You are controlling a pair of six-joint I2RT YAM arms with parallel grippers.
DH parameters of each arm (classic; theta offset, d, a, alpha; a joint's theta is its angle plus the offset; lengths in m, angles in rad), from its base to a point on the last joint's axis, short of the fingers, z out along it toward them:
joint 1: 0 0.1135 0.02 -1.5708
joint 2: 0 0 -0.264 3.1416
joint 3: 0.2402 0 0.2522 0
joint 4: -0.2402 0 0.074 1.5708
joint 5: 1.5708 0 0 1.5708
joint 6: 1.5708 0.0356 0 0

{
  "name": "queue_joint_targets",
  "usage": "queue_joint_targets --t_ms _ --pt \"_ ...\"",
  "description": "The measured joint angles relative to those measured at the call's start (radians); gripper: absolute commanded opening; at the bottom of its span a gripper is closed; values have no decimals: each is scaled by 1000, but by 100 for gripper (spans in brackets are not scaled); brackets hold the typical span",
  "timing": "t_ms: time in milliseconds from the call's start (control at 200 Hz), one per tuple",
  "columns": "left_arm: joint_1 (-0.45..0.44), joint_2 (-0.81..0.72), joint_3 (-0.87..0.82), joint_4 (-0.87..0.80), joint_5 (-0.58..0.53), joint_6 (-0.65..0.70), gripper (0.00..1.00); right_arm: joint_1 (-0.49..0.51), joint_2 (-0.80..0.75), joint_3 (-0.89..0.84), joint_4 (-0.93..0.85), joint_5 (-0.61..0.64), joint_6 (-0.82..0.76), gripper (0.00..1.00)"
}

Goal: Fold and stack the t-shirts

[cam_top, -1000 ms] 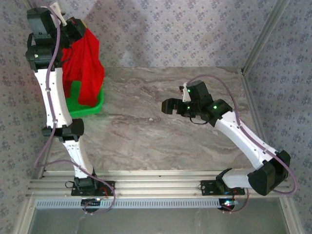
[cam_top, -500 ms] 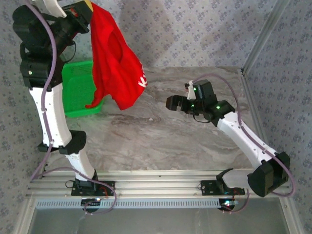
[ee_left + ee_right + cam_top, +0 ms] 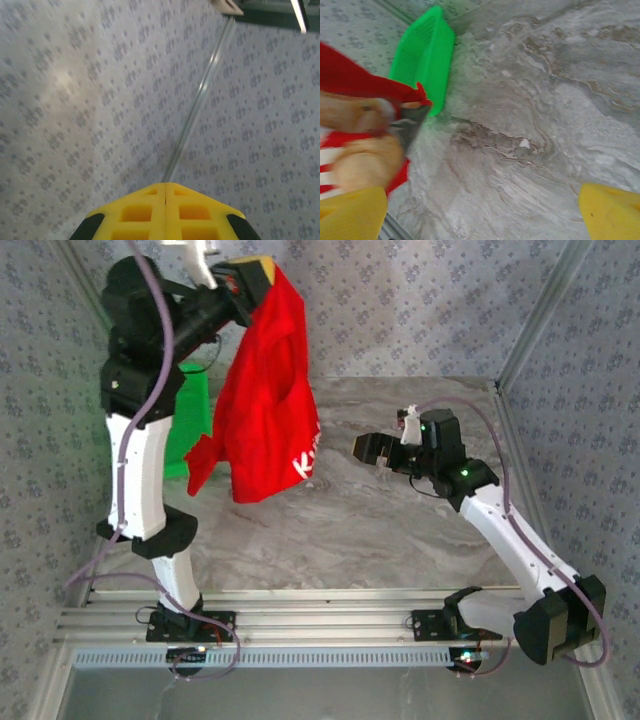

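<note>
while the left end effector (image 3: 256, 276), upper left, pinches the red t-shirt (image 3: 262, 410) high, likely to unfurl it, the right end effector (image 3: 372, 451) hovers spread.

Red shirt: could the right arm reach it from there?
Probably yes: the shirt hangs from the shut left gripper, close ahead of the open right gripper, with nothing between them.

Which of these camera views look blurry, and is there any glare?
Top external: sharp and evenly lit, the red t-shirt crisp. Left wrist: wallpaper smeared by motion, a pale glare patch upper left. Right wrist: the t-shirt's bear print close at the left is blurred, the marble table clearer.
</note>
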Motion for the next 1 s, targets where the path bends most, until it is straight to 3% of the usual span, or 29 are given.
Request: queue_joint_targets --t_ms 460,830,874,944,1004 --pt "-196 166 -3 -128 -40 60 0 -10 -121 -19 56 -40 -23 100" --pt "-263 369 -40 -154 -32 69 0 -64 -47 -24 -153 36 -49 95" --pt "-262 395 -43 -153 -28 66 9 -69 -36 -34 -172 47 -51 94" --pt "-254 433 -45 -149 -20 54 48 -74 -20 -55 -198 64 -55 93" --pt "-245 465 -47 -142 -6 23 58 -77 -3 -74 -213 75 -63 93"
